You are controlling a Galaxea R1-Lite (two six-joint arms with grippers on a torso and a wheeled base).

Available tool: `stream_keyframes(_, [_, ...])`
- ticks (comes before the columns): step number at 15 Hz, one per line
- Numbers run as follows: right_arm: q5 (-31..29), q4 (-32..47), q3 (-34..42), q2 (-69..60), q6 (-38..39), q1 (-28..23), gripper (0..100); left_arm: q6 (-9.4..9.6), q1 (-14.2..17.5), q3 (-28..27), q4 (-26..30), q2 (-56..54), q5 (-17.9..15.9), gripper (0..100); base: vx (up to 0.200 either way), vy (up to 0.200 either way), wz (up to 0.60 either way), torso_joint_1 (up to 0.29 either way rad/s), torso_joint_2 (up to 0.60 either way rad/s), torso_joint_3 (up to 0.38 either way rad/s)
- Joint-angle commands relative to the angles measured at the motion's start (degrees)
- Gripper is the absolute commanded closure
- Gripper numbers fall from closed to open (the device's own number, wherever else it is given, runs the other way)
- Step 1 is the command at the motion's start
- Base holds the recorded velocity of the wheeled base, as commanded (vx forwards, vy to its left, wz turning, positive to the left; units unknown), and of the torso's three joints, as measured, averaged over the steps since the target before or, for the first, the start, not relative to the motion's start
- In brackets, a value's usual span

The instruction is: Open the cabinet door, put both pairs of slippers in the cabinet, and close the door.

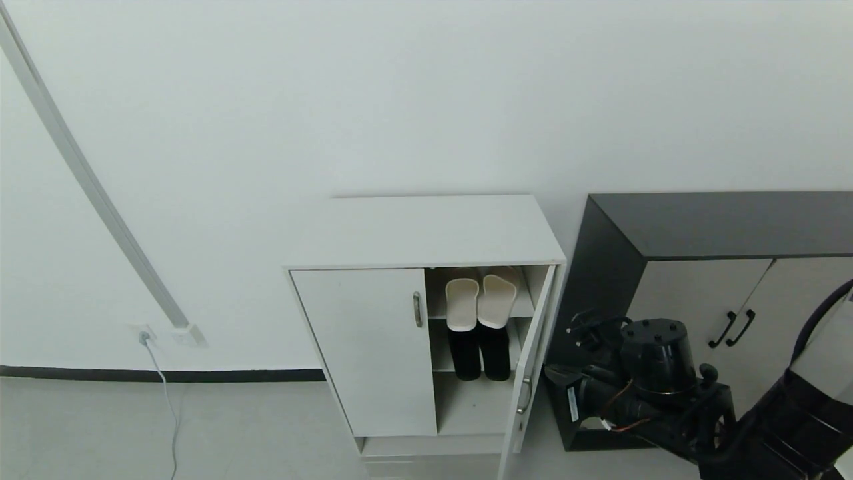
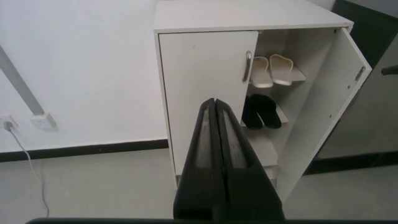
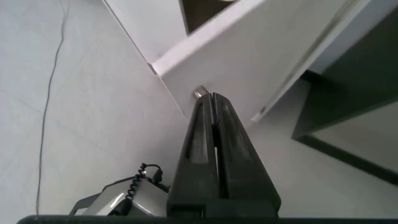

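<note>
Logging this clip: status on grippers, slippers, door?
Left gripper, right gripper shut, empty. White slippers shelved above black slippers. Right door open, right gripper near its outer face.

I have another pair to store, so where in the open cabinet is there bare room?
The bottom shelf, below the black slippers and beside the shut left door, is bare. So is the cabinet top. The white slippers crowd the upper shelf, the black pair the middle one.

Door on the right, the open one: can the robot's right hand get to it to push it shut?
Probably yes. The right hand, shut, is right next to the open door, close by its handle, and nothing stands between them.
</note>
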Motion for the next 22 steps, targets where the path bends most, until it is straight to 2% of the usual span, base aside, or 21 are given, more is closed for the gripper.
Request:
stream_keyframes(1, [0.0, -2.7, 2.7, 0.1, -0.1, -0.3, 100, -0.05, 0.0, 0.0, 0.0, 0.1, 0.0, 100, 0.200, 0.000, 0.00, -0.017, 0.00, -0.002])
stream_keyframes(7, [0.1, -3.6, 3.4, 1.2, 0.0, -0.3, 100, -0.13, 0.0, 0.0, 0.0, 0.1, 0.0, 100, 0.033, 0.000, 0.00, -0.002, 0.00, 0.001])
stream_keyframes(10, [0.1, -3.7, 1.5, 3.2, 0.0, -0.3, 100, -0.13, 0.0, 0.0, 0.0, 0.1, 0.0, 100, 0.000, 0.000, 0.00, 0.000, 0.00, 0.000])
stream_keyframes(15, [0.1, -8.8, -2.2, 9.3, 0.1, -0.2, 100, -0.13, 0.0, 0.0, 0.0, 0.1, 0.1, 100, 0.000, 0.000, 0.00, 0.000, 0.00, 0.000])
stream_keyframes(22, [0.0, -9.5, -9.1, 15.1, 0.5, -0.2, 100, -0.13, 0.0, 0.0, 0.0, 0.1, 0.1, 100, 0.000, 0.000, 0.00, 0.000, 0.00, 0.000])
